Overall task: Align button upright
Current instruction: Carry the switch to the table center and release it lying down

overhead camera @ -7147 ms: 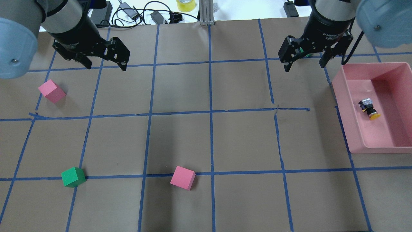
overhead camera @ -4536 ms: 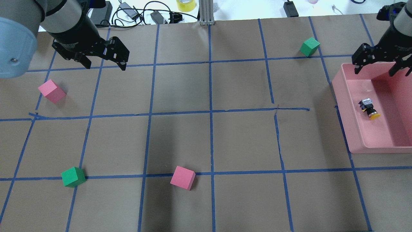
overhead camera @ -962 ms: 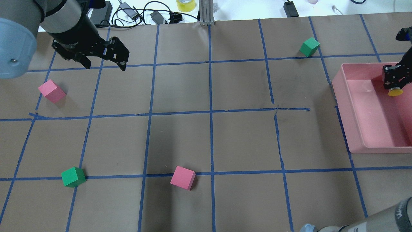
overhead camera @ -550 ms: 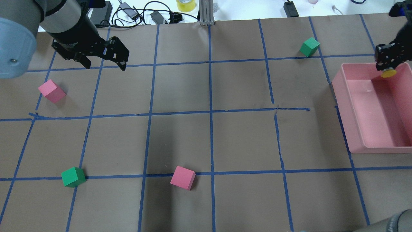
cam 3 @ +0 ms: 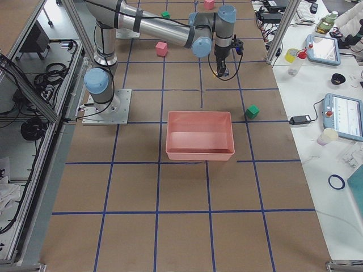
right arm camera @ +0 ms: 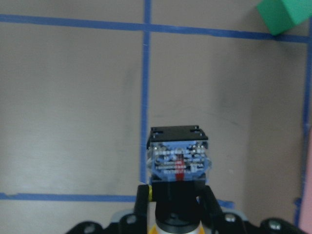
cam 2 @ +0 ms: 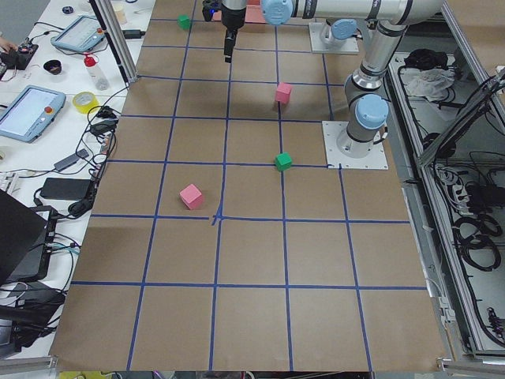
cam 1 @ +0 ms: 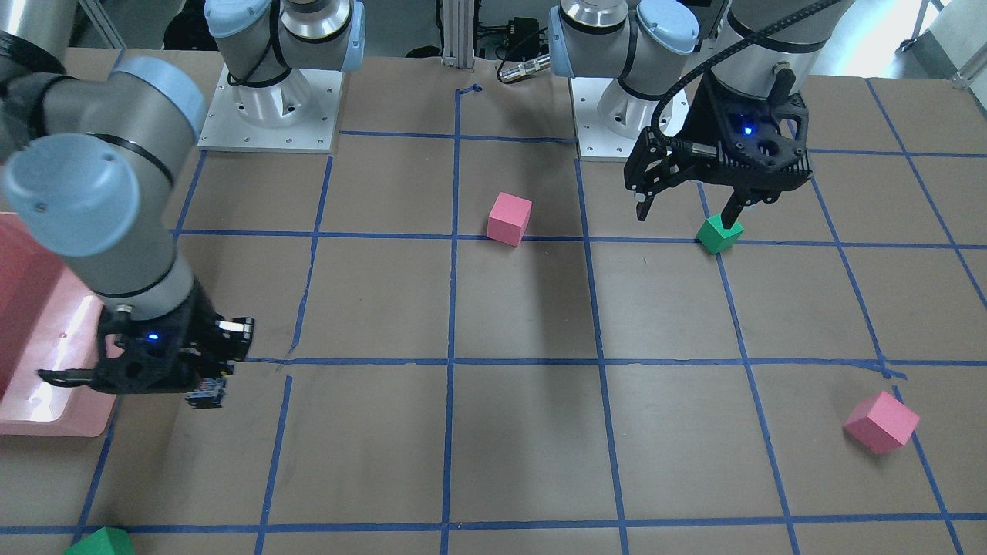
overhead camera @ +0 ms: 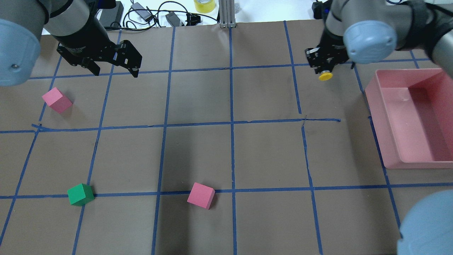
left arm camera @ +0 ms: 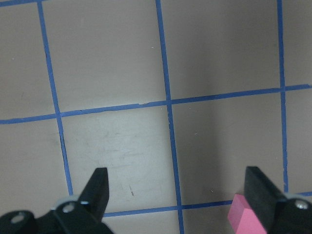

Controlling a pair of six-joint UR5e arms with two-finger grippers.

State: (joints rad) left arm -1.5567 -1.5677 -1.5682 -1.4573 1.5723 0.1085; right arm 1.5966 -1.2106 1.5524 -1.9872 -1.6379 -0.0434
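The button (overhead camera: 325, 76) has a yellow cap, a black body and a silvery-blue contact block. My right gripper (overhead camera: 322, 63) is shut on its black body and holds it above the brown paper, left of the pink bin (overhead camera: 389, 141). In the right wrist view the contact block (right arm camera: 178, 158) points away from the wrist, with the cap at the bottom edge. In the front-facing view the block (cam 1: 207, 395) sticks out below the right gripper (cam 1: 210, 370). My left gripper (overhead camera: 116, 72) is open and empty at the far left of the table; it also shows in the front-facing view (cam 1: 686, 216).
A green cube (overhead camera: 80, 194) and a pink cube (overhead camera: 201, 195) lie near the table's front. Another pink cube (overhead camera: 56, 100) lies at the left. A second green cube (right arm camera: 285, 14) lies just beyond the held button. The bin holds nothing that I can see.
My right gripper has carried the button up out of the pink bin and leftward over the table. The left arm has not moved.
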